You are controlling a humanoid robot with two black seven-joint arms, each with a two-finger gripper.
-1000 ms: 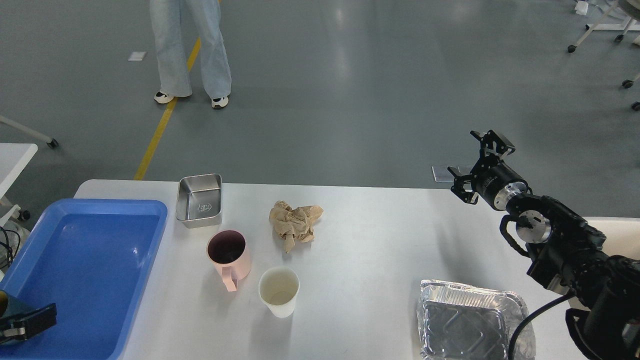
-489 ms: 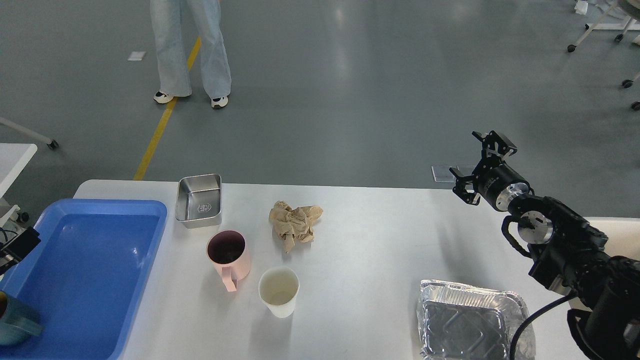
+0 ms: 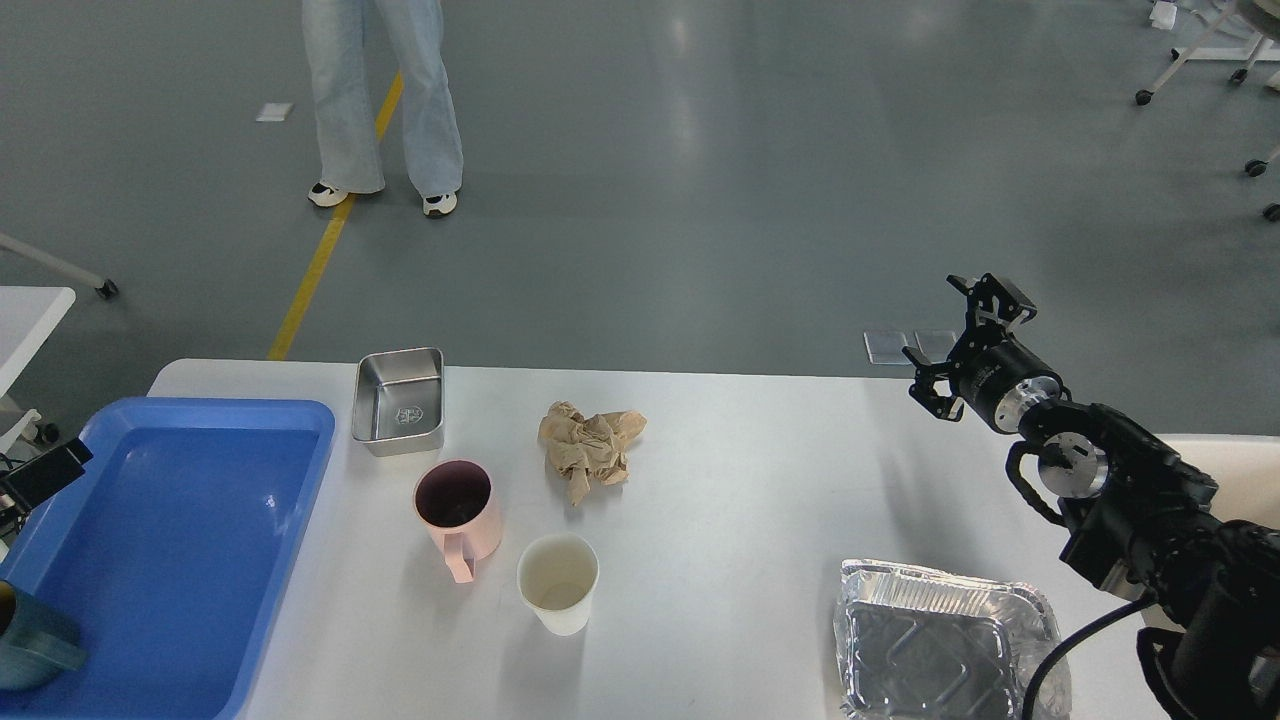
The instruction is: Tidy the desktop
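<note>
White worktop (image 3: 760, 480) stayed cluttered; right end effector (image 3: 962, 340), fingers spread and empty, could tip the paper cup (image 3: 557, 582) reaching across.

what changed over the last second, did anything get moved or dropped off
The left pincer pulled off the blue tray's near corner to its left edge, leaving a teal mug sitting in that corner. The right pincer drifted slightly right and lower, open and empty. The pink mug, paper cup, crumpled brown paper, steel container and foil tray stayed put on the desktop.
</note>
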